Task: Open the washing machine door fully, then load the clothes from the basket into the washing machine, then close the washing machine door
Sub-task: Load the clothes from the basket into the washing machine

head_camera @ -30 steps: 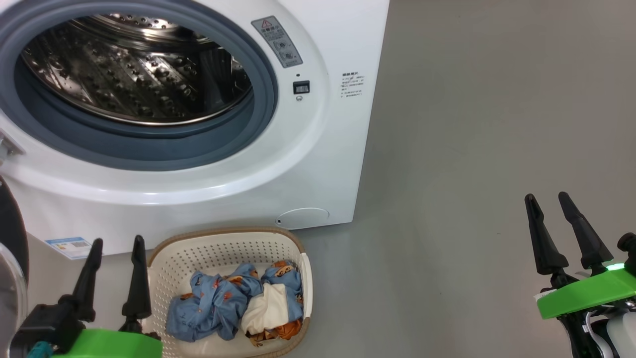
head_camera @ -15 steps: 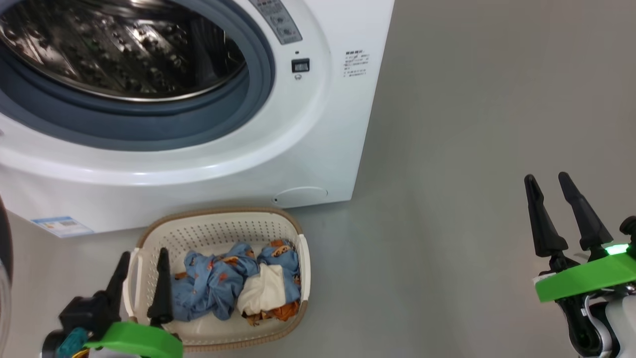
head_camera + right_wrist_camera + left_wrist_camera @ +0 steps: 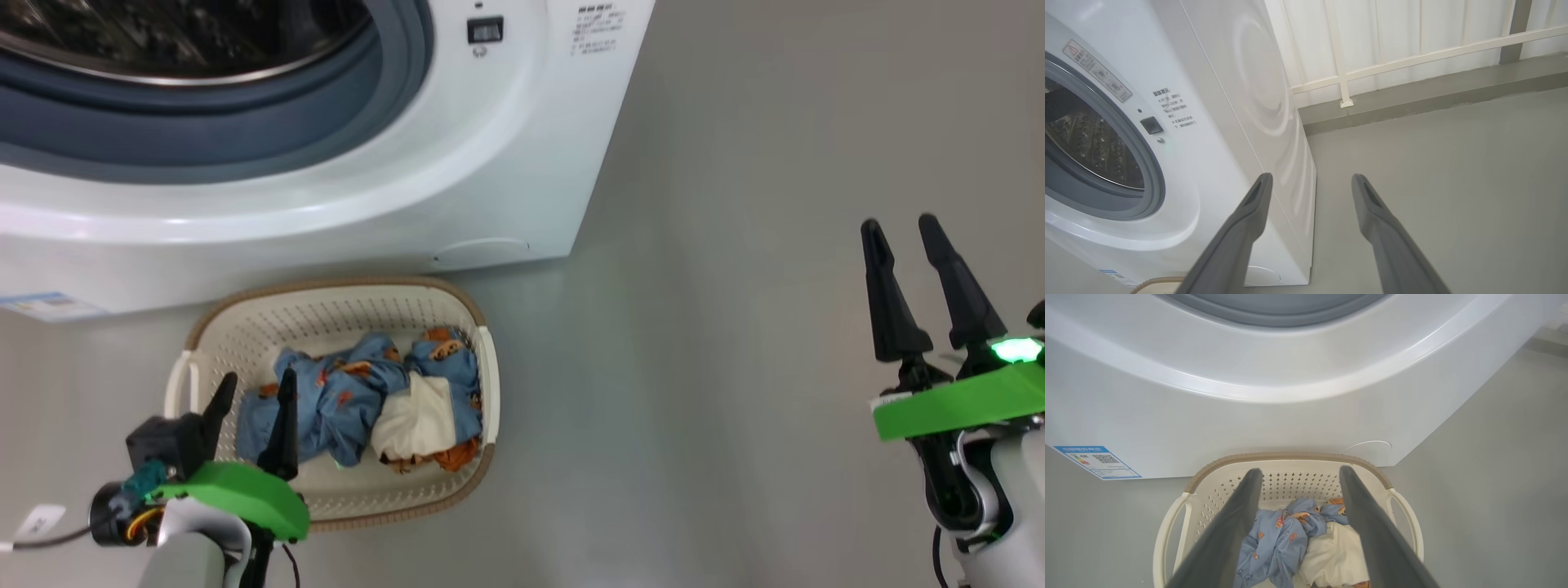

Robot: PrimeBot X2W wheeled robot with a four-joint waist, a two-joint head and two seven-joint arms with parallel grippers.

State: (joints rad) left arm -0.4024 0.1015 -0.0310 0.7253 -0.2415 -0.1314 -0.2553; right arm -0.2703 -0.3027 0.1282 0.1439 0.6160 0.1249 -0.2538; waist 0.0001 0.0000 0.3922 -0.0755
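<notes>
**Left gripper over the laundry basket, drum mouth uncovered**

The cream basket (image 3: pixel 478 314) sits on the grey floor (image 3: pixel 735 327) just in front of the white washing machine (image 3: pixel 506 163), below its grey gasket (image 3: pixel 245 139). The clothes (image 3: pixel 343 400) lie bunched inside it: light-blue printed fabric with a cream-white piece and some orange at the near side. The left gripper (image 3: pixel 257 377) hangs over the basket's left part, fingers spread apart and pointing at the blue garment; whether the tips touch the cloth cannot be told. The right gripper (image 3: pixel 898 222) is well off to the right above bare floor, fingers likewise apart and empty. A blue label sticker (image 3: pixel 41 304) sits low on the machine's front.
</notes>
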